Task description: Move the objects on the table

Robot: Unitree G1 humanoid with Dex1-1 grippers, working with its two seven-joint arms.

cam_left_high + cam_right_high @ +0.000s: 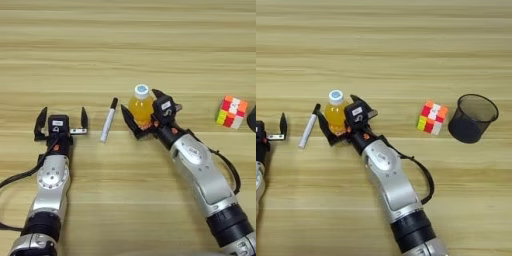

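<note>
A small orange-juice bottle (pixel 141 108) with a white cap stands upright on the table (pixel 125 45). My right gripper (pixel 143 113) is opening around it, one black finger still at its left side and the other swung out to the right. Just left of the bottle lies a white marker with a black cap (pixel 107 122), pointing away from me. A multicoloured puzzle cube (pixel 432 118) sits to the right, and a dark translucent cup (pixel 473 119) stands upright beyond it. Left of the marker, my left gripper (pixel 63 114) rests open with nothing between its fingers.
Bare wood stretches across the far half of the table. The marker lies about a hand's width from my left gripper's right finger. A black cable (pixel 227 167) loops beside the right forearm.
</note>
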